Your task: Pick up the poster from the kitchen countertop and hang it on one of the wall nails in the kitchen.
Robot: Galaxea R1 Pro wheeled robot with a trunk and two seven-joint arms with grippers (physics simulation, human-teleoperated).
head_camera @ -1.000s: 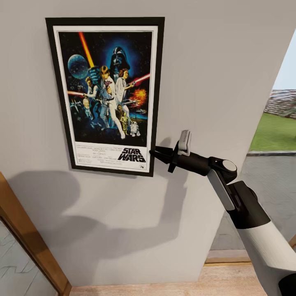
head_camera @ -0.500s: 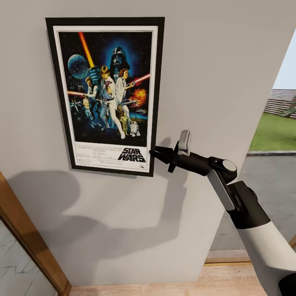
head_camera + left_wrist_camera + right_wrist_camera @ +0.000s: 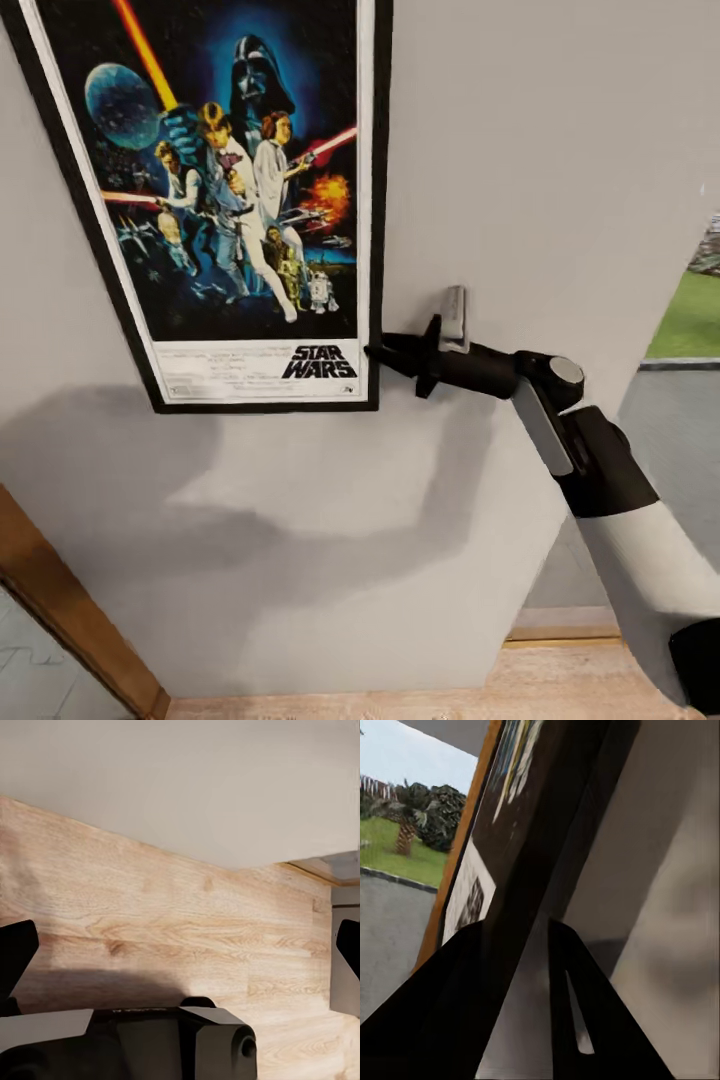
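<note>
Wall: a plain light grey wall (image 3: 520,150) spans most of the head view, with soft shadows of the arm across its lower half.
Floor: light wood planks (image 3: 187,937) run under the wall in the left wrist view; a strip of the same wood shows at the foot of the wall in the head view.
Poster: the Star Wars poster (image 3: 230,200) lies flat against the wall, upright, its top cut off by the edge of the head view. Thin black frame, white border, dark blue artwork, black logo near the lower right corner.
Right arm: a white and black arm (image 3: 600,490) reaches up from the lower right toward the poster's lower right edge.
Door frame: a slanting brown wooden strip (image 3: 70,620) at the lower left of the head view.
Outdoors: grass and grey paving (image 3: 690,330) show past the wall's right edge.
Right end effector: (image 3: 378,352) clenched on the poster's right frame edge just above its lower corner; in the right wrist view the dark fingers (image 3: 577,1020) sit either side of the black frame.
Left end effector: (image 3: 180,952) released, its two dark fingertips well apart over the wood floor, holding nothing.
</note>
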